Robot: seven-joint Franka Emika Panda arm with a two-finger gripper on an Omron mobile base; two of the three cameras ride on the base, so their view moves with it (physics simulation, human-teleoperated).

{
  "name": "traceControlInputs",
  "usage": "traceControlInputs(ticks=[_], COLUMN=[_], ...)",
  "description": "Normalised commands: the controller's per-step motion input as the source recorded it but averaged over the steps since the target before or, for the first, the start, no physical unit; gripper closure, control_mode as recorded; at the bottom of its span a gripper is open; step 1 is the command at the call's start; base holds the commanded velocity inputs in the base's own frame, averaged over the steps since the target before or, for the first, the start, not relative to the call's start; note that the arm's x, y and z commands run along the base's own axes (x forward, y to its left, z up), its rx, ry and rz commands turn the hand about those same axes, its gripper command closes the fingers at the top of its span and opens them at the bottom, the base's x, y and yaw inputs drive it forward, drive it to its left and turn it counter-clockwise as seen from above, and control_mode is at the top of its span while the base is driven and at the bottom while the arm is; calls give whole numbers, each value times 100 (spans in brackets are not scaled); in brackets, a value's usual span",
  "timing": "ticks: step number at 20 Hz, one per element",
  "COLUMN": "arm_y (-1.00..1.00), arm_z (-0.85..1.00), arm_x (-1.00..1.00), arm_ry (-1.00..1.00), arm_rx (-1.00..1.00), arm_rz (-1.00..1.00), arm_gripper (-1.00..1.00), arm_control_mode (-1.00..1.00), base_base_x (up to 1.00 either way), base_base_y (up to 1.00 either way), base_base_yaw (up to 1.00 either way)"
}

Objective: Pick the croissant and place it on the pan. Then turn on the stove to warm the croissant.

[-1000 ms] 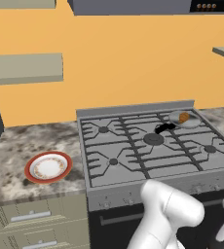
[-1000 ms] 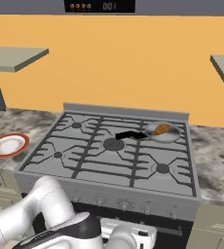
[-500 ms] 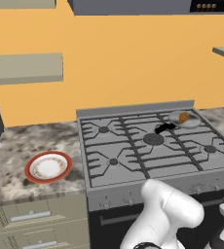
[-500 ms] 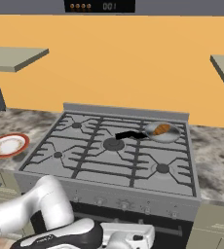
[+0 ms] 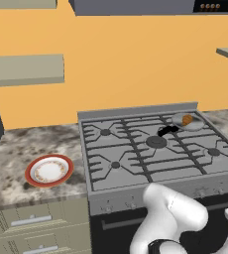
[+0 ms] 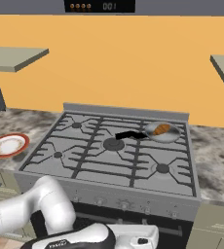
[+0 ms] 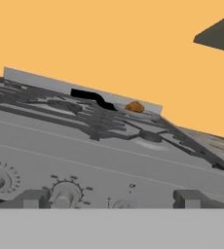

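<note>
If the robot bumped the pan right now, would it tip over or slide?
Probably slide rather than tip: the pan looks shallow and wide, sitting flat on the stove's back right grate. Its short black handle might make it swivel. The croissant lies loose inside, so it could shift too.

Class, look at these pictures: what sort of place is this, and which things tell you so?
A kitchen, computer-drawn by the look of it. A gas stove carries a pan with a croissant in it, and a plate sits on the stone-patterned counter.

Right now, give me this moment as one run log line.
croissant: in pan, back right burner | stove: no flame visible | tool: open, empty, facing front knobs
</note>
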Motion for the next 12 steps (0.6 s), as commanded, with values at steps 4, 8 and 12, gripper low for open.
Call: traceControlInputs(ticks=[4, 8, 12], arm_y=[0, 0, 0], arm_z=[-18, -6, 0], arm_x=[0, 0, 5], arm_ry=[-6, -2, 0], arm_rx=[-1, 1, 3], arm_rz=[1, 0, -1], arm_gripper=[-100, -100, -100], arm_control_mode=[-100, -100, -100], base_base_x=[0, 0, 0], base_base_y=[0, 0, 0], base_base_yaw=[0, 0, 0])
